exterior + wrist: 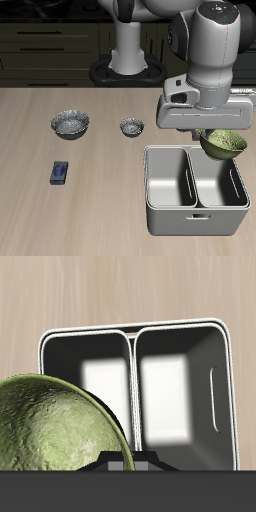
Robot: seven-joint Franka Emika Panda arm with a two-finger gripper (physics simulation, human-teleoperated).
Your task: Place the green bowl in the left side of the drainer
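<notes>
The green bowl (224, 145) is yellow-green with a rough, leafy inside. It hangs tilted from my gripper (214, 133), which is shut on its rim. The bowl is in the air just above the back edge of the drainer (152, 200), over its left side. The drainer is a light-grey metal bin with two deep compartments and stands near the table's front edge. In the wrist view the bowl (50, 441) fills the near field and covers part of one compartment of the drainer (130, 328). Both compartments look empty. My fingertips are partly hidden behind the bowl.
Two grey speckled bowls (70, 123) (132, 126) sit on the table farther back, away from the drainer. A small blue block (59, 173) lies nearer the front edge. The robot's base (125, 55) stands at the back.
</notes>
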